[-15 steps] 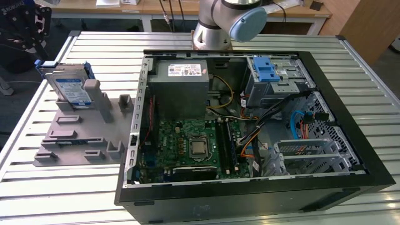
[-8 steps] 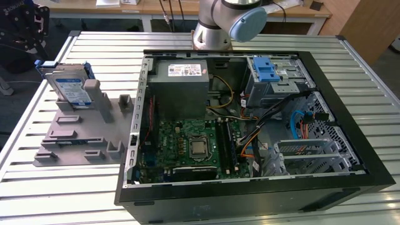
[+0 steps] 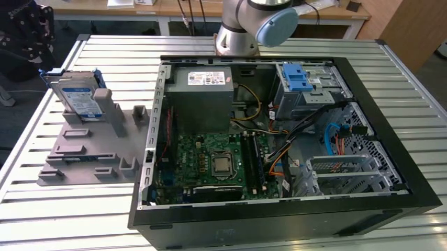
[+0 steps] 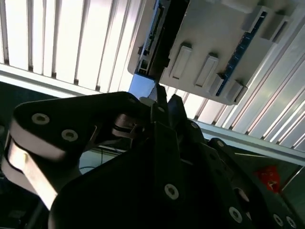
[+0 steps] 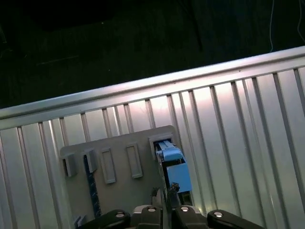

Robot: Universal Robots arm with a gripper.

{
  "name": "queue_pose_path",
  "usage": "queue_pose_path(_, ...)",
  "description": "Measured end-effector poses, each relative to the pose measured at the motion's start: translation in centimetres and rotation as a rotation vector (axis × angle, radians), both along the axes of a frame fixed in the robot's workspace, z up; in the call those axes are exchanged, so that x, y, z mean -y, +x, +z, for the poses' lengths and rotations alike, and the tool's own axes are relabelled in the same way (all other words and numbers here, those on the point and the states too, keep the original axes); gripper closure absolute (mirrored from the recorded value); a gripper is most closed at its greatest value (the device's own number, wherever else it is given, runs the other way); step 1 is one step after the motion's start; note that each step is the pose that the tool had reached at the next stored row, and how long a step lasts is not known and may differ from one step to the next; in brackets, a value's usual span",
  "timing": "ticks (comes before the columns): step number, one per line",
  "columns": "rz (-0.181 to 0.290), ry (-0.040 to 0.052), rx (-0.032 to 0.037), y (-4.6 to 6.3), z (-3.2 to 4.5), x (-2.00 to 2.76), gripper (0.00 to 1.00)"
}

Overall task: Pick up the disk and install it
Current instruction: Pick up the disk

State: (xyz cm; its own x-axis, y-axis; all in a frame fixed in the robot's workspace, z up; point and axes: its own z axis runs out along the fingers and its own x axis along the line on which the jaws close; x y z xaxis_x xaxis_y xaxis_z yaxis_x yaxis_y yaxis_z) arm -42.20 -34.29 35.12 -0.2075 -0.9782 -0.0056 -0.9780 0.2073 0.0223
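The disk (image 3: 77, 97), a silver drive with a blue-and-white label in a blue bracket, stands on edge in a slot of the grey holder (image 3: 84, 157) on the exterior view's left. In the first wrist view, the disk (image 5: 174, 164) shows end-on in the holder (image 5: 119, 191). My gripper (image 5: 167, 193) is lined up with it, some way off. The dark fingertips are slightly apart with nothing between them. In the second wrist view the gripper (image 4: 166, 98) points toward the disk's blue end (image 4: 141, 86) beside the holder (image 4: 214, 43).
An open black computer case (image 3: 391, 157) lies on the slatted metal table (image 3: 42, 204). Inside are a grey power supply (image 3: 202, 99), a motherboard (image 3: 216, 162), and a metal cage with a blue latch (image 3: 297, 81). The arm's base (image 3: 241, 31) stands behind the case.
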Motion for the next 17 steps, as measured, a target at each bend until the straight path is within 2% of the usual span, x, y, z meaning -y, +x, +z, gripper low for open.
queue_pose_path(2, 0.012, 0.0000, 0.0014, 0.0, -0.19, -0.36, 0.71)
queue_pose_path(3, 0.017, -0.0001, 0.0023, 0.0, -0.30, -0.54, 0.71)
queue_pose_path(4, 0.022, 0.0001, 0.0034, -0.1, -0.43, -0.67, 0.65)
queue_pose_path(5, 0.029, 0.0001, 0.0039, -0.1, -0.55, -0.72, 0.59)
queue_pose_path(8, 0.074, 0.0001, 0.0038, -0.1, -0.94, -0.73, 0.53)
queue_pose_path(9, 0.092, 0.0001, 0.0038, -0.1, -1.07, -0.73, 0.47)
queue_pose_path(13, 0.162, 0.0004, 0.0039, -0.1, -1.74, -0.74, 0.47)
queue_pose_path(17, 0.176, 0.0004, 0.0044, -0.6, -2.41, -0.90, 0.47)
